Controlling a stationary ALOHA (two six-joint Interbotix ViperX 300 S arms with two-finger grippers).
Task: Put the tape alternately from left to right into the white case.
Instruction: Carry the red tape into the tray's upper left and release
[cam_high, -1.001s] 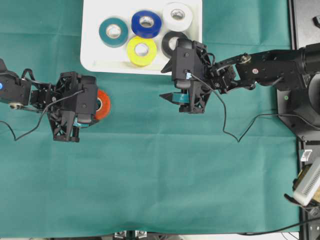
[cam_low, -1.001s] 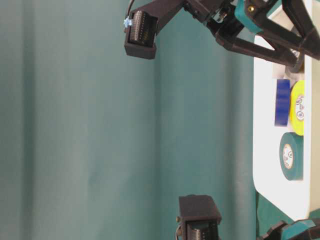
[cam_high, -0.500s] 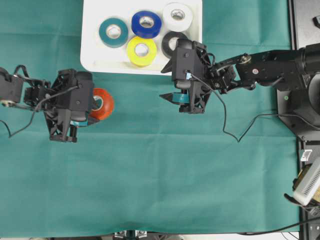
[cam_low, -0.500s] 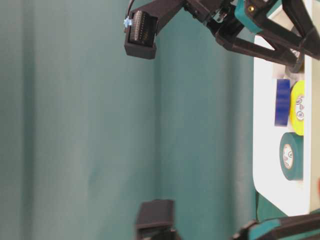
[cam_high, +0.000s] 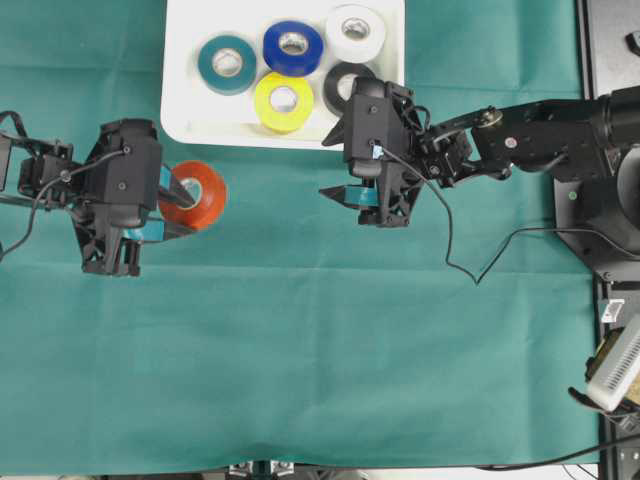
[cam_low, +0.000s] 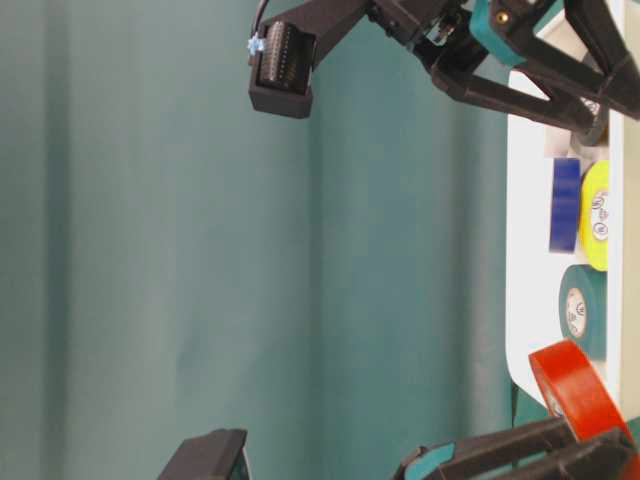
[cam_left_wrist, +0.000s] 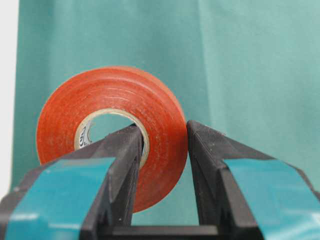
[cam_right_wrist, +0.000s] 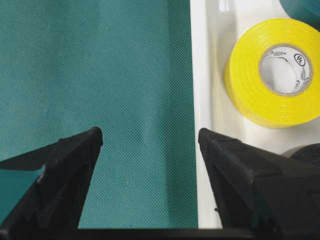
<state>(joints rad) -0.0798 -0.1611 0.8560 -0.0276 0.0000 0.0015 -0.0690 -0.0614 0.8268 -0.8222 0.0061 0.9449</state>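
Note:
My left gripper (cam_left_wrist: 164, 129) is shut on the red tape (cam_left_wrist: 150, 100), one finger through its core and the other on the outer face. In the overhead view the left gripper (cam_high: 185, 205) holds the red tape (cam_high: 197, 195) tilted above the cloth, just below the lower left corner of the white case (cam_high: 180, 122). Teal (cam_high: 227, 64), blue (cam_high: 292, 48), white (cam_high: 355, 33), yellow (cam_high: 282, 101) and black (cam_high: 338, 88) rolls lie in the case. My right gripper (cam_high: 325, 165) hangs open and empty at the case's lower right rim (cam_right_wrist: 200, 100), next to the yellow roll (cam_right_wrist: 250, 95).
A green cloth (cam_high: 300, 330) covers the table. The right arm's black cable (cam_high: 450, 250) loops over it. The arm's dark base plate (cam_high: 600, 220) sits along the right edge. From table level the red roll (cam_low: 570, 390) hangs in front of the case (cam_low: 530, 300).
The left gripper has lifted the red tape off the cloth and drawn back a little to the left; the roll now stands tilted. The right arm has not moved.

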